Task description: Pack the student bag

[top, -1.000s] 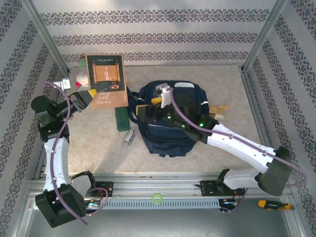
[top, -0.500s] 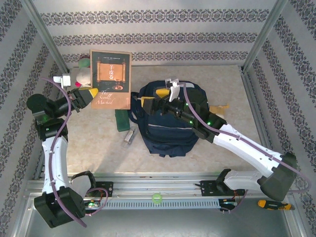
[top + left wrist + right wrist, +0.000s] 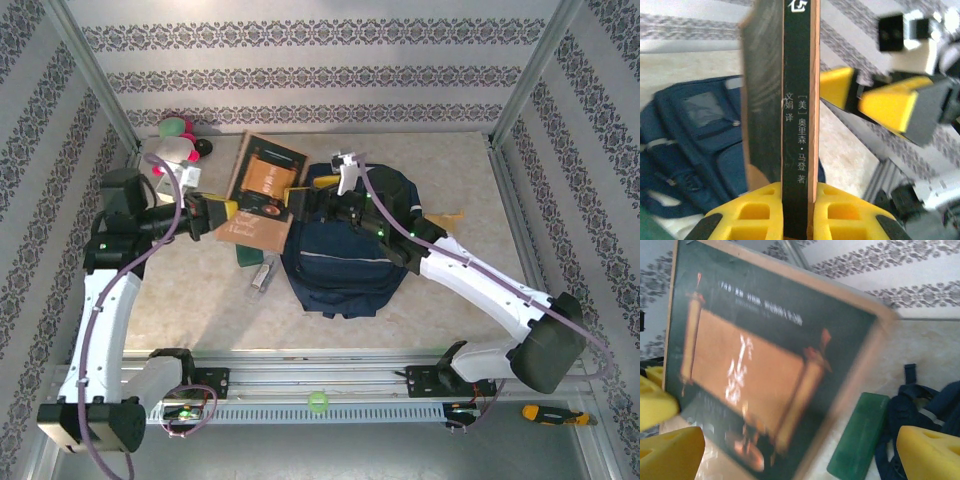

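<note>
The student bag [image 3: 345,262], navy blue with a white stripe, lies in the middle of the table and shows again in the left wrist view [image 3: 687,135]. My left gripper [image 3: 222,213] [image 3: 799,202] is shut on the spine of a dark green and orange book [image 3: 263,188] [image 3: 799,90], holding it tilted just left of the bag's top. My right gripper [image 3: 308,197] [image 3: 797,455] hangs open at the bag's upper left corner, right beside the book's cover [image 3: 755,370]. Its yellow fingers [image 3: 887,105] stand wide apart with nothing between them.
A green case [image 3: 247,257] [image 3: 860,437] and a small silver item [image 3: 264,272] lie left of the bag. Soft toys [image 3: 178,128] sit at the back left corner. A wooden piece [image 3: 447,220] pokes out right of the bag. An orange-handled tool [image 3: 555,414] lies by the front rail.
The left arm has swung the book down from upright and to the right, up against the bag's top. The right gripper has shifted toward the bag's upper left corner.
</note>
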You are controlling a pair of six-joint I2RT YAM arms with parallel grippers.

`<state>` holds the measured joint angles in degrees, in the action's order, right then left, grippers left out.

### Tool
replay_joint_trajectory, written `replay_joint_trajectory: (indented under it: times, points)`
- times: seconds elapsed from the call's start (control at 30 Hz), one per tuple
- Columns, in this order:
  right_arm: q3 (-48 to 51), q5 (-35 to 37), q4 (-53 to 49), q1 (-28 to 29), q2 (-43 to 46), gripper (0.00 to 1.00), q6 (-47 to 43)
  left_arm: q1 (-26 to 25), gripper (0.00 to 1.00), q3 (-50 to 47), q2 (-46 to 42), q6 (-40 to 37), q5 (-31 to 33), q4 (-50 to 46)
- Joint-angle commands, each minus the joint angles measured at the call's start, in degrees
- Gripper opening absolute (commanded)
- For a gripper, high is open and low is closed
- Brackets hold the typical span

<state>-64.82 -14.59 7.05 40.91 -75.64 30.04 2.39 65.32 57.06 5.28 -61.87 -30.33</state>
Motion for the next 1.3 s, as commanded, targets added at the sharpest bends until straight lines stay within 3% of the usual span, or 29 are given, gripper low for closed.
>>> replay_joint_trajectory:
  times: [0.0,0.17,0.3,0.4,0.53,0.7,0.93,1.07,1.27]
  points:
    - [2.67,-7.88,3.92,-1.5,3.96,0.98,-0.12,-4.23,0.0,2.2,-0.37,-4.42,-1.51,1.76]
    - [8.74,-10.1,5.71,-5.01,9.93,0.98,1.74,-8.87,0.0,0.4,-0.51,7.19,-6.44,18.69]
    - [12.55,-20.4,12.24,-7.81,13.52,0.98,2.1,-11.99,0.0,-3.26,0.32,22.32,-9.46,39.6]
    - [13.81,-25.31,16.13,-8.6,15.52,0.98,2.37,-14.29,0.0,-2.33,0.99,23.45,-9.85,41.39]
    - [14.83,-26.08,18.55,-8.86,17.17,0.98,2.6,-15.37,0.0,-1.72,1.74,26.76,-10.59,45.44]
    - [15.35,-26.24,19.57,-10.17,16.69,0.98,5.29,-16.6,0.0,-2.36,3.51,36.04,-10.99,58.79]
    - [13.23,-38.4,27.35,-8.84,13.99,0.98,12.16,-17.82,0.0,-4.08,5.44,34.14,-9.19,58.71]
    - [14.31,-39.3,29.18,-9.22,16.55,0.98,12.04,-17.84,0.0,-3.97,4.84,26.63,-5.79,50.11]
    - [16.5,-33.79,29.52,-9.97,20.31,0.72,11.45,-17.87,0.0,-4.1,4.09,22.35,-3.99,44.52]
